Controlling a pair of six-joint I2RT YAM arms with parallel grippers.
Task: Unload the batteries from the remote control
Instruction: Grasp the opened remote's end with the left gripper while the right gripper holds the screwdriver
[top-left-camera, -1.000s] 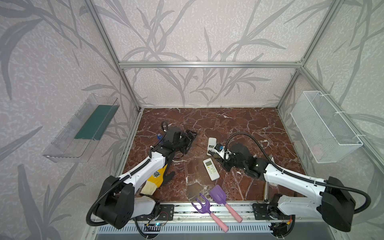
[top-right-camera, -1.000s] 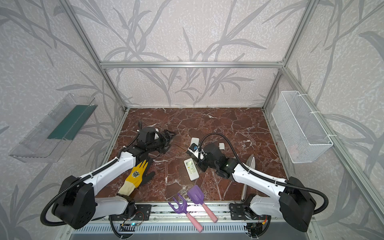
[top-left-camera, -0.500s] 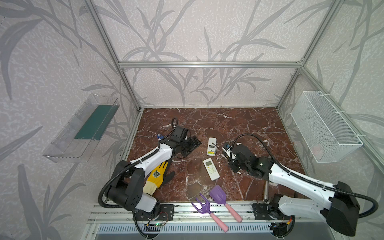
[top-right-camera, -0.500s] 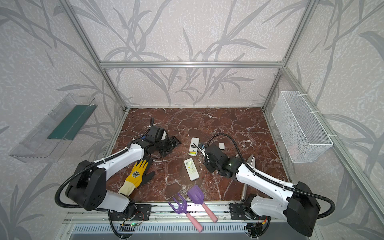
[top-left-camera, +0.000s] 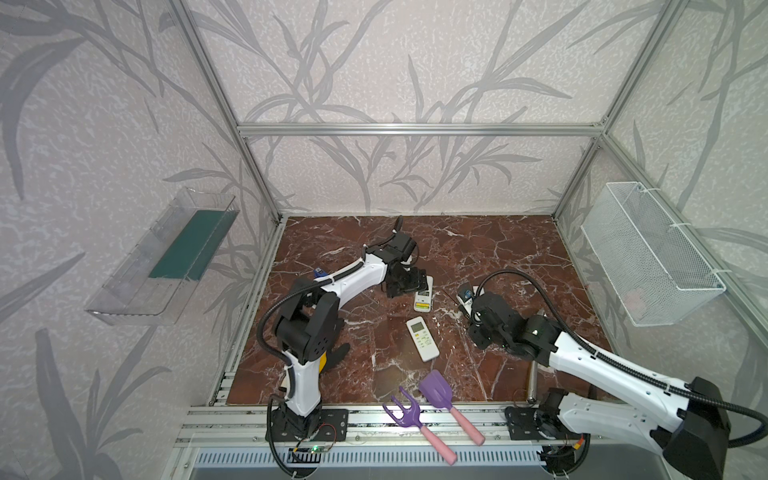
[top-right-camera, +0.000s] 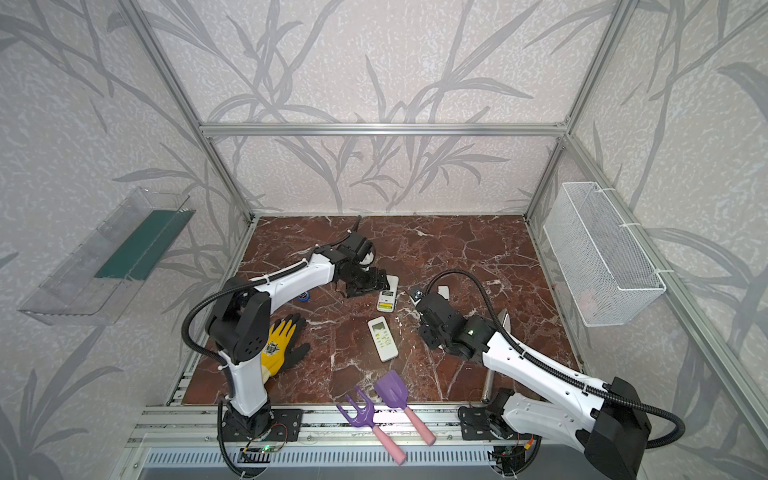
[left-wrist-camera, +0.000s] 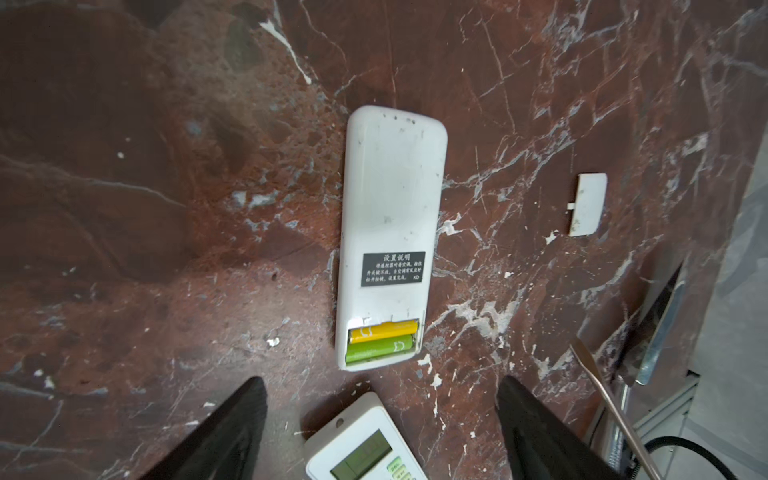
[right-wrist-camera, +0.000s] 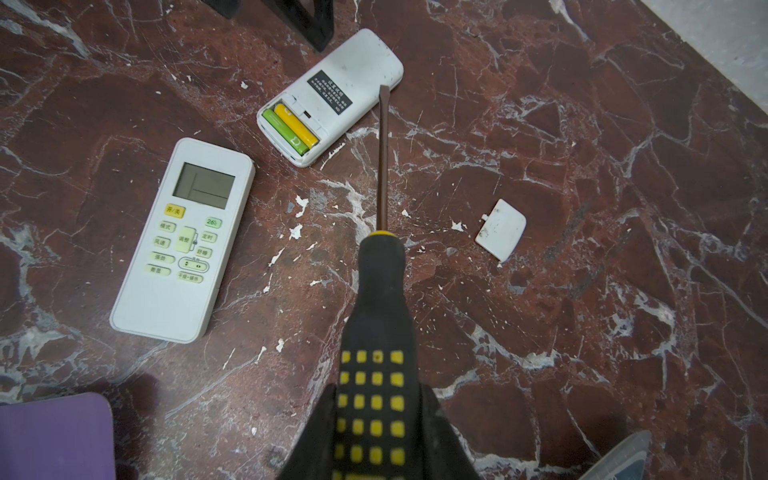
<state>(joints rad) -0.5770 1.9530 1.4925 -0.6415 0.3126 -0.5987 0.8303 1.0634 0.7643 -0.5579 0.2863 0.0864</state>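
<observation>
While the left hand (left-wrist-camera: 381, 384) gapes by the remote (left-wrist-camera: 390, 199), batteries (left-wrist-camera: 378, 348) sit inside (cover (left-wrist-camera: 587, 203) off). Right hand (right-wrist-camera: 377, 392) clamps screwdriver (right-wrist-camera: 380, 291)

The remote control (top-left-camera: 424, 296) lies flat and face down, white back and black label up, just beyond the face-up remote (top-left-camera: 422, 338) and apart from it. Its uncovered compartment, at the end nearest that remote, holds a yellow battery (left-wrist-camera: 382, 331) and a green battery (left-wrist-camera: 380, 348) side by side, crosswise, the green one outermost.
</observation>
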